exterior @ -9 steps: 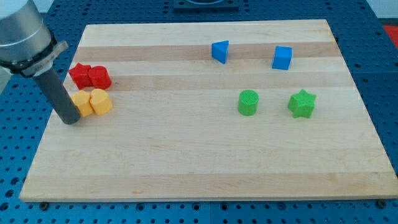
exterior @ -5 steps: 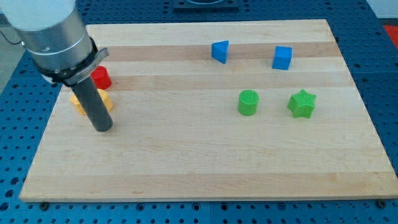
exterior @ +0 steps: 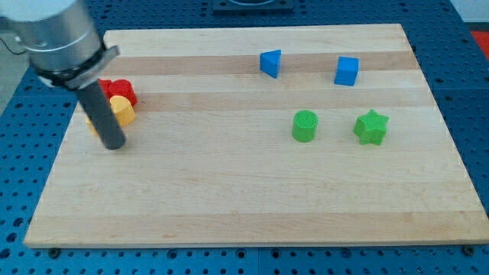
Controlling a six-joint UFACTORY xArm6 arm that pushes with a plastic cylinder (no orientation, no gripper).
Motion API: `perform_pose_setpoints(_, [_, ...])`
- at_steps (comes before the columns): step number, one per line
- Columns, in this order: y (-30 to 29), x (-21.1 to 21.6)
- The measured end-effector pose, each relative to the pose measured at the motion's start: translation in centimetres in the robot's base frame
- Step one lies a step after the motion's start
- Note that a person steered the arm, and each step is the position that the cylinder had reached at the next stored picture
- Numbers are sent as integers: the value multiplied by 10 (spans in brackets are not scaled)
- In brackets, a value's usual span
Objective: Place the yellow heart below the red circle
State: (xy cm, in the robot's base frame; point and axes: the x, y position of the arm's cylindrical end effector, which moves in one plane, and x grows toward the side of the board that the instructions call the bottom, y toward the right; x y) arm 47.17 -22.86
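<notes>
Tool is a plain rod, with nothing to open or close and nothing held; my tip [exterior: 114,144] resting on the bench [exterior: 252,206], just in front of the yellow pieces. Yellow heart [exterior: 121,109] at the far left, touching the red circle [exterior: 121,91] from the near side. Second yellow block [exterior: 92,122] mostly hidden behind the rod, shape impossible to tell; another red block [exterior: 103,87] partly hidden too. Step in hand, as a judgement: final adjusting of the heart under the circle, nearly complete. Next move calls only for a small nudge or a withdrawal, without disturbing the red circle. Blue and green blocks well apart to the right, not involved.
</notes>
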Motion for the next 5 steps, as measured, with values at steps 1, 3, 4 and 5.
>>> perform_pose_setpoints(1, [-45, -12])
perform_pose_setpoints(3, [-56, -6])
perform_pose_setpoints(4, [-28, 16])
perform_pose_setpoints(5, [-8, 5])
